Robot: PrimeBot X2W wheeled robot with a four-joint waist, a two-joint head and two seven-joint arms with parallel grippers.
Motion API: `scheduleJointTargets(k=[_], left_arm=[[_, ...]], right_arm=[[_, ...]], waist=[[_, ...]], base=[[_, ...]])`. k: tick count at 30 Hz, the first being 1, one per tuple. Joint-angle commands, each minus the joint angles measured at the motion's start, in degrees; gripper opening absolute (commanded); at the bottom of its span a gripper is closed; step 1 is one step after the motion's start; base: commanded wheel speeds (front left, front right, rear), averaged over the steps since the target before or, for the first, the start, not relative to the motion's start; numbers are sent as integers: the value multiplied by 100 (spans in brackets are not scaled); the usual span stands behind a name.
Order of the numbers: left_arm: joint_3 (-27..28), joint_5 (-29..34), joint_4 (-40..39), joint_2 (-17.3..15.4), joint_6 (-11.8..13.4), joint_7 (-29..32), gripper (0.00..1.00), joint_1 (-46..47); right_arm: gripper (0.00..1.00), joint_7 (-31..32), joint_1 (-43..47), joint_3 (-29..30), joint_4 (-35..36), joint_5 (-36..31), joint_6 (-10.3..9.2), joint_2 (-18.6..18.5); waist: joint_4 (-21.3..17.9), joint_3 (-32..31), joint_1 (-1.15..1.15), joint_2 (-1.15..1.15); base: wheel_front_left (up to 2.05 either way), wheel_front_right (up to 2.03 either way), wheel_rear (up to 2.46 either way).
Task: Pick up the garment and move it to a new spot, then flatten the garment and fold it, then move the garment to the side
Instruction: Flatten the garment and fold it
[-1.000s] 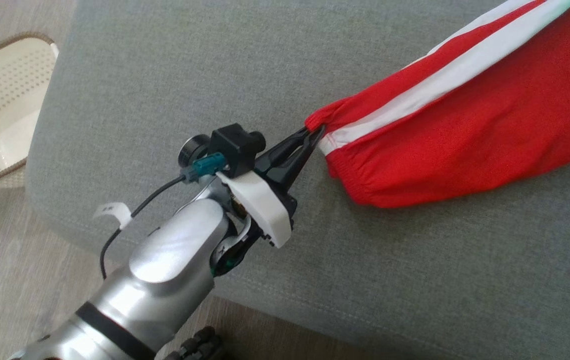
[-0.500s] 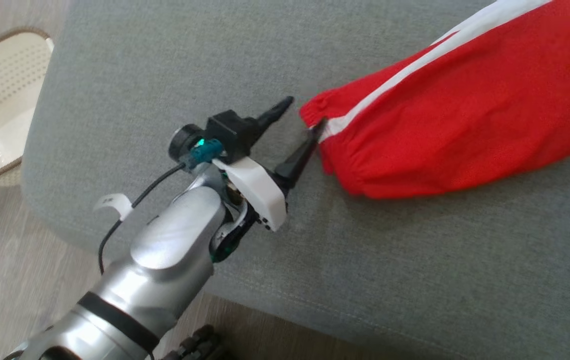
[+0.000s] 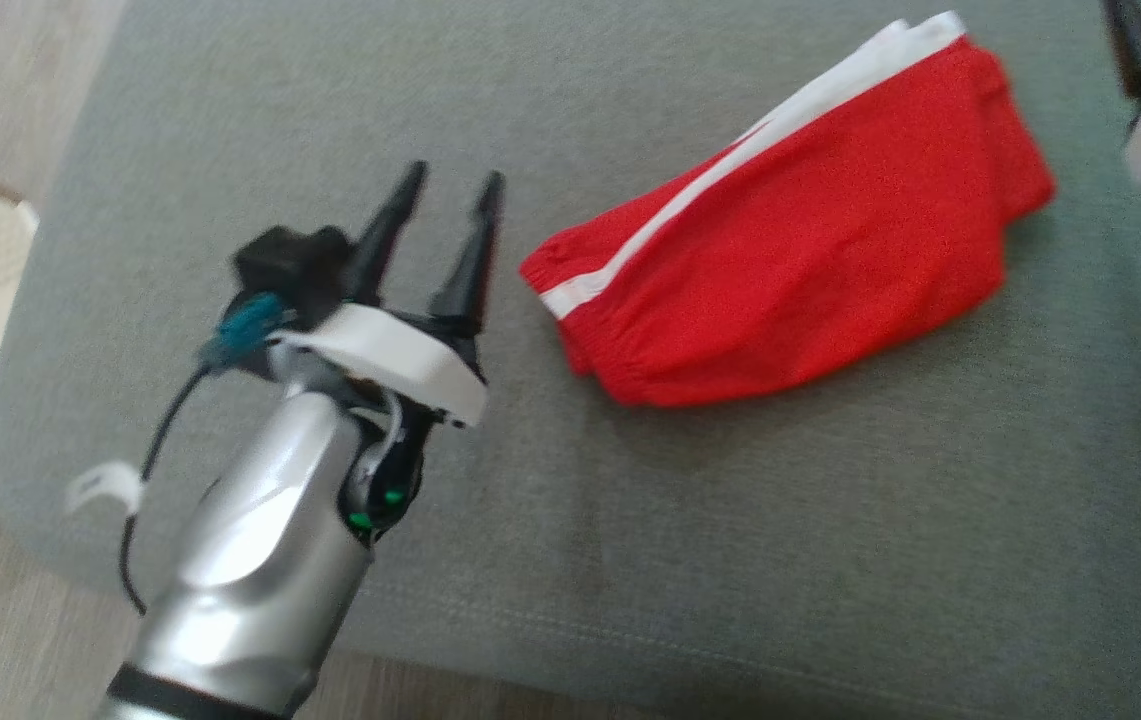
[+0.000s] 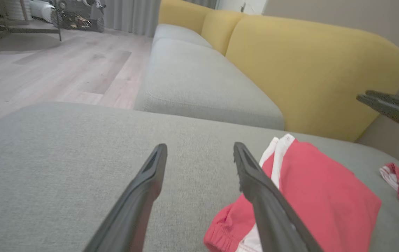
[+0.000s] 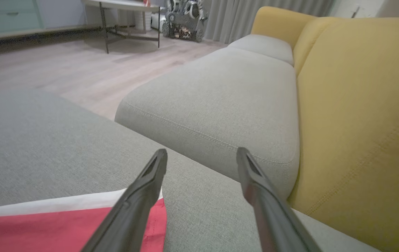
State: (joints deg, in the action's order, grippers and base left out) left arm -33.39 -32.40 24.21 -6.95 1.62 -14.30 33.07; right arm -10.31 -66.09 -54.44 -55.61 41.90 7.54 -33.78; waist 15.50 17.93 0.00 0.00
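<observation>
We judge the folding done, since the garment lies folded on the grey cushion between our left gripper and right gripper (both spread wide, holding nothing), leaving the sideways move.

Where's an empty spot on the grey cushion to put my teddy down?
The widest bare patch of the grey cushion is between the red shorts and its near edge. There's also room ahead of the left claw. It's tight between that claw and the shorts, and beside the right claw at their other end.
</observation>
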Motion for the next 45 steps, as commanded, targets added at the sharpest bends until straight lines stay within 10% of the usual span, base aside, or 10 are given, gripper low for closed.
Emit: scheduleJointTargets(k=[1,13,25,36,45], left_arm=[[438,87,-351,-94,61,-69,100,-19],[2310,1013,-1660,333,-126,-69,100,-1605],[2552,1517,-2087,405,-246,-70,100,-2552],[2350,1479,-2003,406,-104,-70,100,-2708],[2130,1384,-2004,407,-120,-70,100,-2477]], right_arm=[[100,-193,154,138,56,62,-5,48],[100,-467,2124,2506,1419,-667,-5,799],[100,-468,4564,4629,3238,-2671,-5,2040],[100,-212,5231,5138,3796,-3311,-5,2576],[100,684,4766,5111,3699,-2050,-5,2784]], waist=[[-318,-306,0,0],[-1201,-981,0,0],[-1674,-1240,0,0],[-1662,-1202,0,0],[-1222,-821,0,0]], base=[[0,0,0],[0,0,0],[0,0,0],[0,0,0],[0,0,0]])
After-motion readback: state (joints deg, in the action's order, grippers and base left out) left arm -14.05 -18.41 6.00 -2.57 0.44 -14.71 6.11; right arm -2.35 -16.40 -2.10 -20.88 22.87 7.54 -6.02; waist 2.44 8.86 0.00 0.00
